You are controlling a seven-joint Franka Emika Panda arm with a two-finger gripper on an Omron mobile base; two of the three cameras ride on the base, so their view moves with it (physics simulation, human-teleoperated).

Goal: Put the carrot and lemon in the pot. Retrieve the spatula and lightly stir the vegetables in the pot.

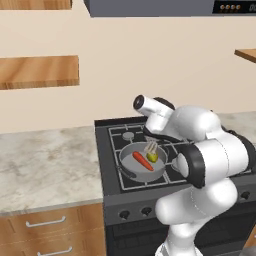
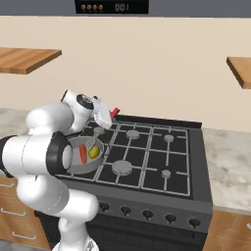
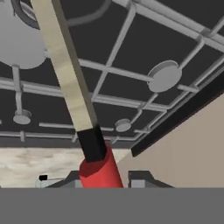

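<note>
The pot [image 1: 142, 162] sits on the stove's [image 2: 147, 157] front left burner, with the carrot [image 1: 142, 160] and lemon [image 1: 152, 157] inside. The spatula [image 3: 72, 87] slants down into the pot, its red handle between the pincer's [image 3: 103, 183] tips; whether they clamp it I cannot tell.

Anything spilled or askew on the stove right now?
Nothing stands out. The orange-red carrot and yellow lemon lie inside the shallow grey metal pot on the burner grate, and the red-handled spatula reaches into it from the gripper.
</note>
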